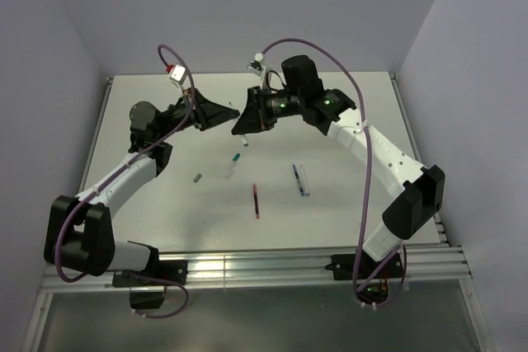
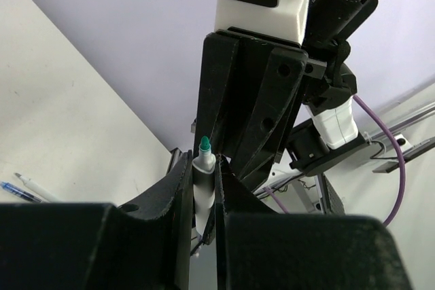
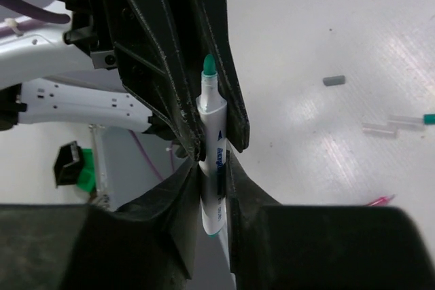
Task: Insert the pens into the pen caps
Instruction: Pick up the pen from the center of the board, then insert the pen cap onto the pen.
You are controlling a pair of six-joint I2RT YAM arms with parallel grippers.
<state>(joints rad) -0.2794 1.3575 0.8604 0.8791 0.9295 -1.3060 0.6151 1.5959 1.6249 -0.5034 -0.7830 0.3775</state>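
Right wrist view puts the green-tipped pen dead centre. It is held in the air over the far middle of the table, its bare green tip pointing up in the picture with no cap on it. The right tool is pinched on the printed barrel, while the left tool, reaching in from the opposite side, is clamped on the same pen nearer the tip. With both tools gripping one pen, I'd guess this is a handover or a regrip, meant to free one arm to fetch a cap. The likely match, a teal cap, lies on the table just near of the two tools, with a pale piece beside it and a grey cap further left. Nearer still lies a red pen, and to its right a dark blue pen and a white pen lie side by side, all uncapped as far as I can tell. The table is plain white and matte. Pale lilac walls close it in on three sides, and a metal rail along the near edge carries the arm bases.
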